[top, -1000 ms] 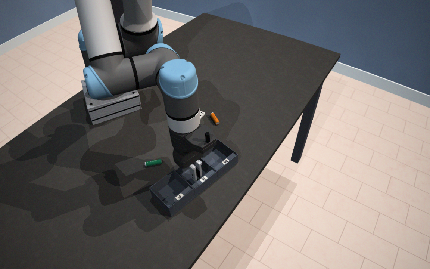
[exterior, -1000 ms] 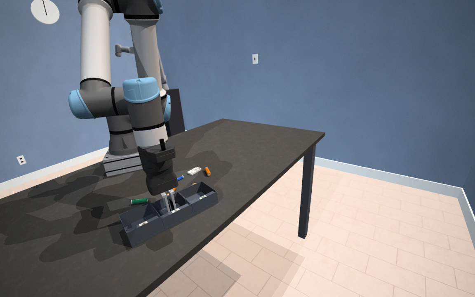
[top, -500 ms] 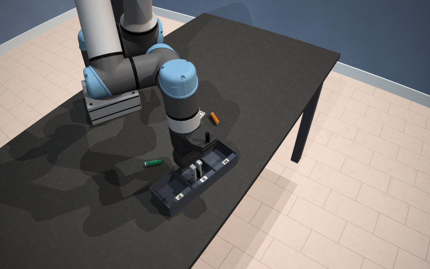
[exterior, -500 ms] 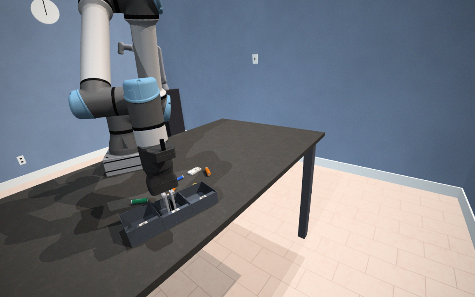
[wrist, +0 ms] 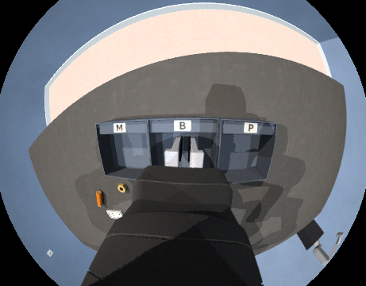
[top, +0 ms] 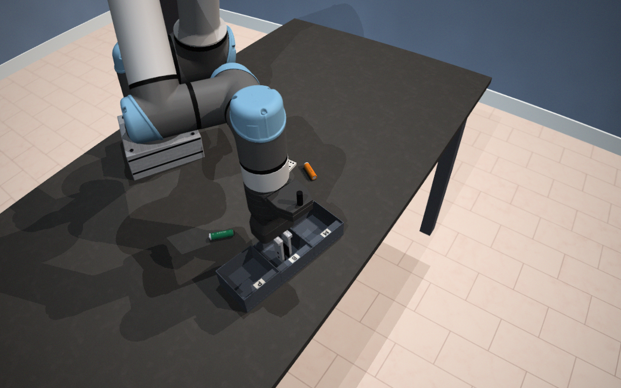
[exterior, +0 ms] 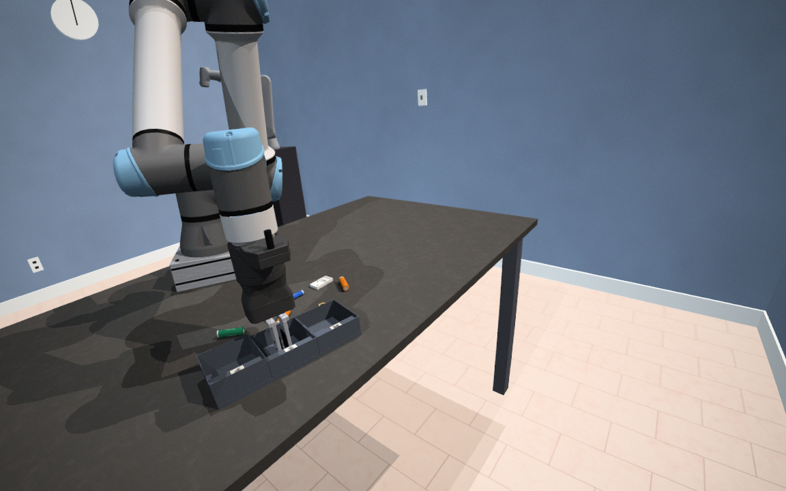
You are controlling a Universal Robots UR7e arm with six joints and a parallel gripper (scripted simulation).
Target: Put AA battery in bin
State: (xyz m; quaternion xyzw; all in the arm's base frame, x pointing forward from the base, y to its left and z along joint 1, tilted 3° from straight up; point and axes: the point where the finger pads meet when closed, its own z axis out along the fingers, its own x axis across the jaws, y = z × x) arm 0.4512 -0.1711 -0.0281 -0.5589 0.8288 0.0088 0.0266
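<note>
A dark tray of three bins stands near the table's front edge: P [top: 250, 275], B [top: 287, 251] and M [top: 319, 226]. My gripper [top: 283, 249] reaches down into bin B, also in the wrist view [wrist: 184, 148] and side view [exterior: 280, 337]. Its fingers stand close together and I see nothing between them. A green battery [top: 220, 235] lies on the table left of the tray. An orange battery [top: 310, 171] lies behind the tray. A blue battery [exterior: 297, 293] and a second orange battery [exterior: 286, 313] lie just behind bin B, hidden by the arm in the overhead view.
A white domino [exterior: 321, 281] lies next to the far orange battery. A small brass nut [wrist: 121, 187] lies behind bin M. The arm's base [top: 163, 152] stands at the table's back left. The table edge runs just in front of the tray.
</note>
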